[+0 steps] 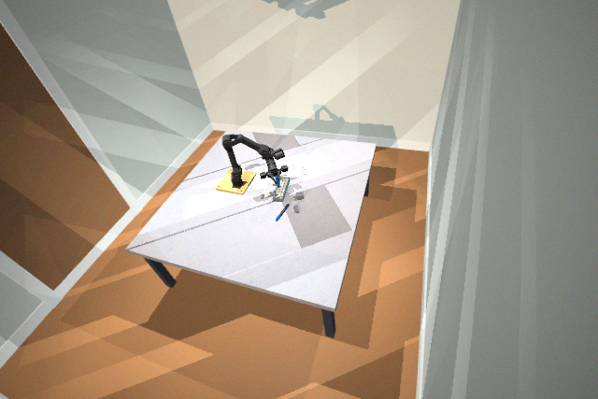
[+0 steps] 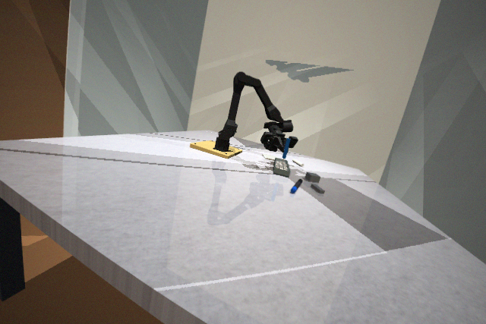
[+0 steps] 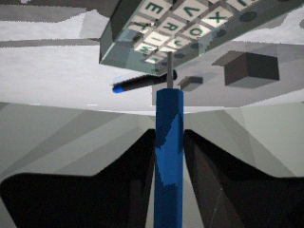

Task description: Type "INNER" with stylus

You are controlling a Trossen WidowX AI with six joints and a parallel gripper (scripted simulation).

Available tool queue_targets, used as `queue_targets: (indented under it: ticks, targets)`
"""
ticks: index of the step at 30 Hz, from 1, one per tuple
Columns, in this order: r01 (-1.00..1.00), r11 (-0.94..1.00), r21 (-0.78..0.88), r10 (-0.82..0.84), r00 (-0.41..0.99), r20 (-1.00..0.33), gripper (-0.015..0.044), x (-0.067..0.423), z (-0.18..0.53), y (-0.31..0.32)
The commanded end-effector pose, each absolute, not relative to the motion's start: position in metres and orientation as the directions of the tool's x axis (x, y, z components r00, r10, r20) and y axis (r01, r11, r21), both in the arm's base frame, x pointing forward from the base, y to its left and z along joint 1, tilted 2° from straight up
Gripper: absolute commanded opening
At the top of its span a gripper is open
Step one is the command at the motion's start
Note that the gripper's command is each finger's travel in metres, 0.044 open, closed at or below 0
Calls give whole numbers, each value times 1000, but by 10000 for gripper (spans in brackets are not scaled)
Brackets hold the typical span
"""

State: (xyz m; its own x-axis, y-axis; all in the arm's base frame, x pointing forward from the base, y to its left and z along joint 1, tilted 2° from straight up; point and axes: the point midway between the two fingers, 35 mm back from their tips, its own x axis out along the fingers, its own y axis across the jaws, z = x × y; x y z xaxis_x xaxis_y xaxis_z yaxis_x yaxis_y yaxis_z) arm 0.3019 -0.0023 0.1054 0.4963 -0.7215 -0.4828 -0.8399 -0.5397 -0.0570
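Note:
My gripper (image 1: 275, 174) (image 2: 285, 143) (image 3: 169, 135) is shut on the blue stylus (image 1: 277, 181) (image 2: 286, 149) (image 3: 168, 204). The stylus stands nearly upright between the fingers, its thin grey tip pointing down to the keyboard. The keyboard (image 1: 281, 189) (image 2: 281, 166) (image 3: 116, 52) is small, with a grey-green case and cream keys with green letters. In the wrist view the tip overlaps the keys near the J, at the narrow far part of the visible keyboard. Whether it touches a key I cannot tell. Letters E, V, X, R, I and O are readable; others are cut off or too small.
A black marker with a blue end (image 1: 282, 212) (image 2: 296, 186) (image 3: 138, 84) lies beyond the keyboard. A larger grey block (image 1: 299, 195) (image 2: 312, 177) (image 3: 252, 69) and a smaller one (image 1: 296, 208) (image 2: 317, 188) (image 3: 191, 83) lie beside it. The arm stands on a yellow base plate (image 1: 249, 180) (image 2: 200, 146).

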Motion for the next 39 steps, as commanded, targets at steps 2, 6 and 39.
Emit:
queue_targets:
  ticks: [2, 6, 39]
  targets:
    - [-839, -542, -49, -721, 494, -487, 81, 302, 100, -2]
    - [-839, -542, -49, -721, 494, -487, 81, 302, 97, -1]
    - [-839, -542, -49, -721, 494, -487, 81, 302, 93, -1]
